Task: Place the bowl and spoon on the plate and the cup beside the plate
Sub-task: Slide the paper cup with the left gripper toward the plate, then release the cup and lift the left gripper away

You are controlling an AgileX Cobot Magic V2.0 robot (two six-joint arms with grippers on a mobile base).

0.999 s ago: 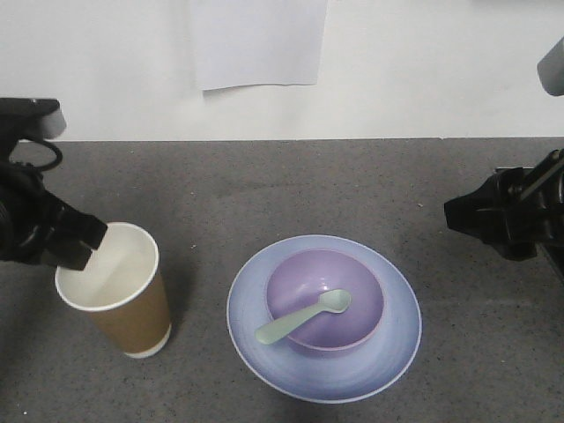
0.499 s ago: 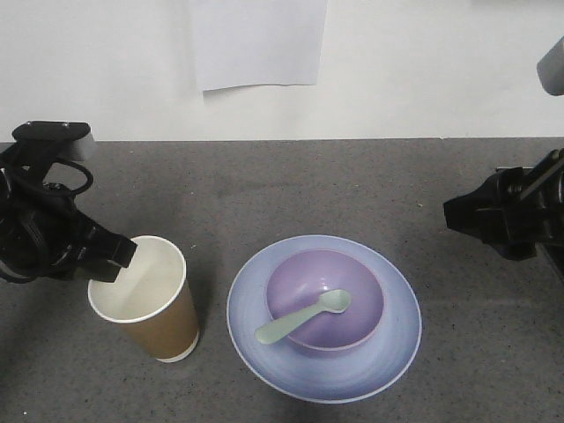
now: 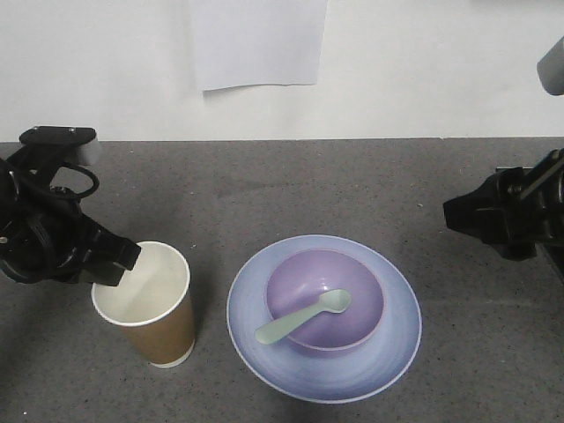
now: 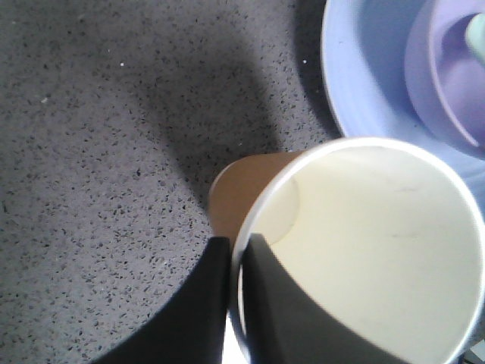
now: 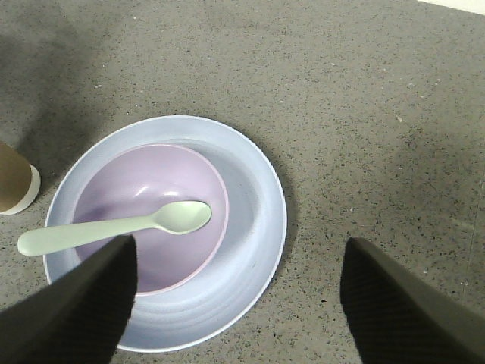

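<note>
The brown paper cup (image 3: 145, 304) stands on the grey table just left of the pale blue plate (image 3: 388, 348). My left gripper (image 3: 119, 260) is shut on the cup's (image 4: 364, 243) left rim, one finger inside and one outside. The lavender bowl (image 3: 339, 282) sits in the middle of the plate (image 5: 250, 227). The mint-green spoon (image 3: 304, 317) lies in the bowl (image 5: 136, 189), its handle sticking out over the front-left rim. My right gripper (image 3: 463, 216) hangs open at the right, apart from the plate, nothing between its fingers (image 5: 91, 303).
A white sheet of paper (image 3: 257, 42) hangs on the white wall behind the table. The grey speckled tabletop (image 3: 291, 185) runs across the whole view. The cup's base (image 5: 15, 186) shows at the left edge of the right wrist view.
My left gripper has carried the cup to the right, toward the plate, and it now stands close beside the plate's left rim. The right arm, bowl, spoon and plate have not moved.
</note>
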